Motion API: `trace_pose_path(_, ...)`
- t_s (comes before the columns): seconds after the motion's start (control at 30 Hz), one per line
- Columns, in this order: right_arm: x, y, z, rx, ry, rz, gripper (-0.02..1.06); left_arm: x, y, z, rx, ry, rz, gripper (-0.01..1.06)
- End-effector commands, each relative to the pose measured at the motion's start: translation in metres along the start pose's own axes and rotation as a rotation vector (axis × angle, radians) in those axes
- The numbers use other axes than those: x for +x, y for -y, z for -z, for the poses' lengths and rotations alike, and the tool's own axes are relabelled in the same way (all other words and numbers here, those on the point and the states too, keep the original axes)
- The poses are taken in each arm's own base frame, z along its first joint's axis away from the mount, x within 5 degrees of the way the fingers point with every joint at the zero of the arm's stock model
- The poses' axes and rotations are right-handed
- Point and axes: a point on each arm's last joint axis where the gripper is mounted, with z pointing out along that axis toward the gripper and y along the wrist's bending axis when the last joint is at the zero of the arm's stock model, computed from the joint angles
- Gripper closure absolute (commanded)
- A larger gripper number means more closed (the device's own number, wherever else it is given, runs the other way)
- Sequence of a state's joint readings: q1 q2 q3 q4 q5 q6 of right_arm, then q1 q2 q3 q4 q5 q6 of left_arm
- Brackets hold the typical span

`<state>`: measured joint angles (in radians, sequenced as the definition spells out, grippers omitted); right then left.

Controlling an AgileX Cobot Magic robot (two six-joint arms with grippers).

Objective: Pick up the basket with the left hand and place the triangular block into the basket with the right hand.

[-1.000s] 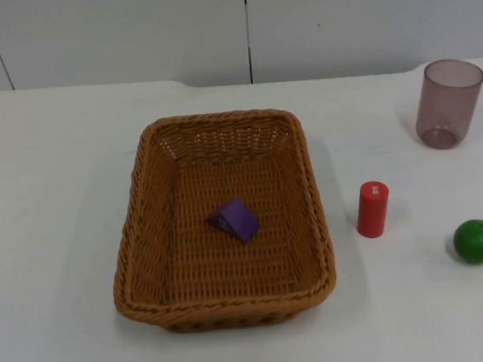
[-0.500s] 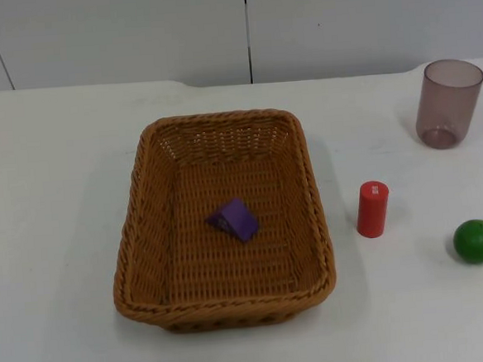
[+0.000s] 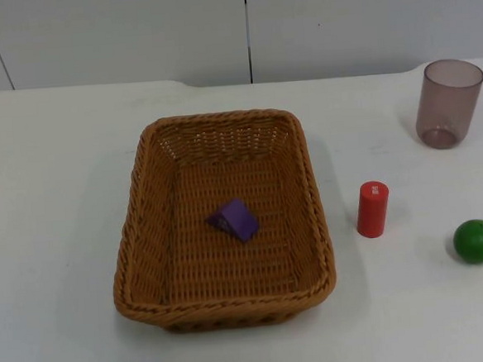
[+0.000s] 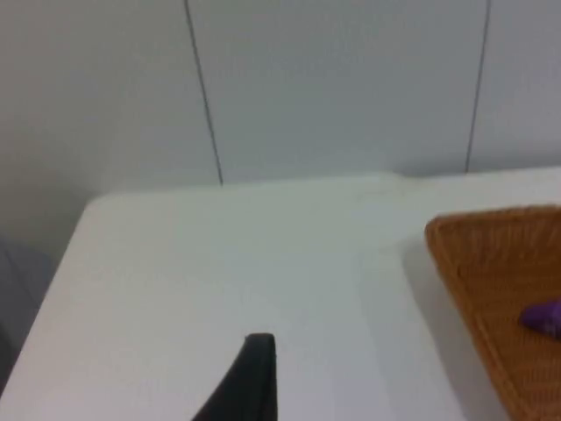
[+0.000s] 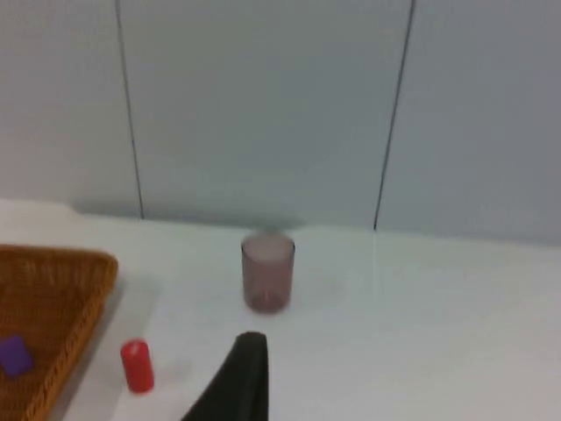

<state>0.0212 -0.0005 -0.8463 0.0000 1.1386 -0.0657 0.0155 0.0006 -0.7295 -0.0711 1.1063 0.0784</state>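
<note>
Top view shows us the purple triangular block already lying inside the basket, which sits on the tabletop. We think the job looks done; both arms are still moving, pulled back. We cannot tell if the left end effector or right end effector is apart or together; each hangs well apart from the basket.

basket mid-surface, open bare surface to its left; right side crowded: red cylinder, green ball, cup
</note>
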Motion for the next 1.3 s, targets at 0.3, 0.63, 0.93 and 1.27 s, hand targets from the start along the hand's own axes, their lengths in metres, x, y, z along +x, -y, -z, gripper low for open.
trace_pose_path(0.3,0.033,-0.001,-0.041,0.006,-0.142,-0.015,0.11,0.032,-0.004,-0.038,-0.019,-0.140,0.006,0.08)
trace_pose_path(0.63,0.049,-0.002,-0.058,0.004,-0.200,-0.013,0.11,0.047,-0.004,-0.050,-0.021,-0.205,0.026,0.08)
trace_pose_path(0.93,0.064,-0.003,-0.069,-0.003,-0.269,-0.015,0.11,0.047,-0.004,-0.050,-0.022,-0.205,0.025,0.08)
trace_pose_path(1.27,0.064,-0.003,-0.069,-0.003,-0.270,-0.019,0.11,0.047,-0.004,-0.050,-0.022,-0.205,0.025,0.08)
